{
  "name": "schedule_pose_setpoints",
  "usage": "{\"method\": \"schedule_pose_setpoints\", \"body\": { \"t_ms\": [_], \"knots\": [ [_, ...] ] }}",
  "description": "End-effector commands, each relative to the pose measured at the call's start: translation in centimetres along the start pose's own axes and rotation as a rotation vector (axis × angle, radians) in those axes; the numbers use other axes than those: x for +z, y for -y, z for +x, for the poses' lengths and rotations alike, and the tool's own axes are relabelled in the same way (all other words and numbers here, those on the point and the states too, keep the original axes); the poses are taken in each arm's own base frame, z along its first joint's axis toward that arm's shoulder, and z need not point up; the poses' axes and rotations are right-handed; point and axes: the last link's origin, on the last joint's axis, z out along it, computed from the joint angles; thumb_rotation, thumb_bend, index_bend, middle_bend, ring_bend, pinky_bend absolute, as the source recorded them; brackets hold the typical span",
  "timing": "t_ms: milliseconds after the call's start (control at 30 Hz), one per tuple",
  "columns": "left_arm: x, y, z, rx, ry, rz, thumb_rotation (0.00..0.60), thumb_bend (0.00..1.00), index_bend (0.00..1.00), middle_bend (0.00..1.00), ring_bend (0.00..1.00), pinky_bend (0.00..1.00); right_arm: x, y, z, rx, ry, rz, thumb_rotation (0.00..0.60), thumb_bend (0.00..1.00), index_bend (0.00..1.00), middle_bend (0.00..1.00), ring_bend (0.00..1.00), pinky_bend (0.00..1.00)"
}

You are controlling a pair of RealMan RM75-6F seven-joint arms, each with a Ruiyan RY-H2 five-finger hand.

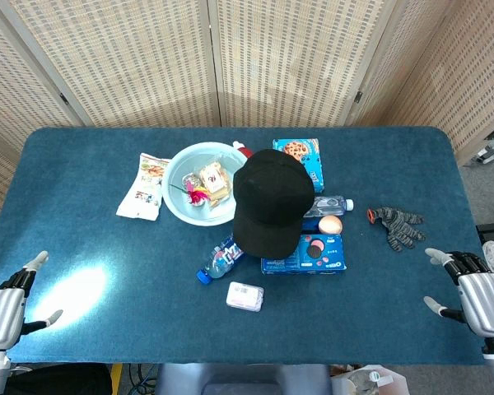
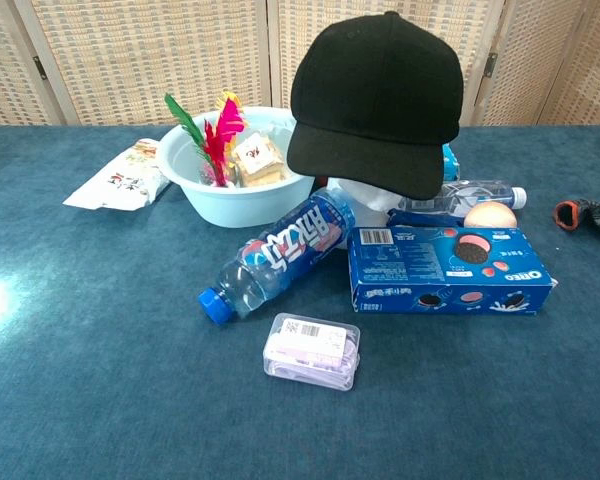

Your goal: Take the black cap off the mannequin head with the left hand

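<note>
A black cap (image 1: 271,202) sits on the white mannequin head at the table's middle; in the chest view the cap (image 2: 378,100) covers nearly all of the head, with only a white sliver (image 2: 365,195) showing under the brim. My left hand (image 1: 4,309) hovers above the near left table edge, fingers apart, holding nothing, far from the cap. My right hand (image 1: 473,292) hovers above the near right edge, likewise spread and empty. Neither hand shows in the chest view.
Around the head: a light blue bowl (image 1: 174,193) with snacks and feathers, a lying water bottle (image 2: 275,255), an Oreo box (image 2: 445,270), a small clear case (image 2: 311,350), a snack packet (image 1: 142,187), a grey glove (image 1: 398,224), another bottle (image 2: 475,192) and a blue box (image 1: 305,156) behind.
</note>
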Motion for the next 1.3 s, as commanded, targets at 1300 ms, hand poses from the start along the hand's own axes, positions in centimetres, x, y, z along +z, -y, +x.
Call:
{"method": "schedule_pose_setpoints", "body": {
  "t_ms": [1300],
  "knots": [
    [6.7,-8.9,-2.1,-0.243,0.080,-0.561,0.600,0.00,0.16,0.41,0.53,0.63,-0.5,0.1,1.8,-0.017,-0.057,-0.006,0.600,0.02,0.25,0.36,0.25,0.25]
  ]
}}
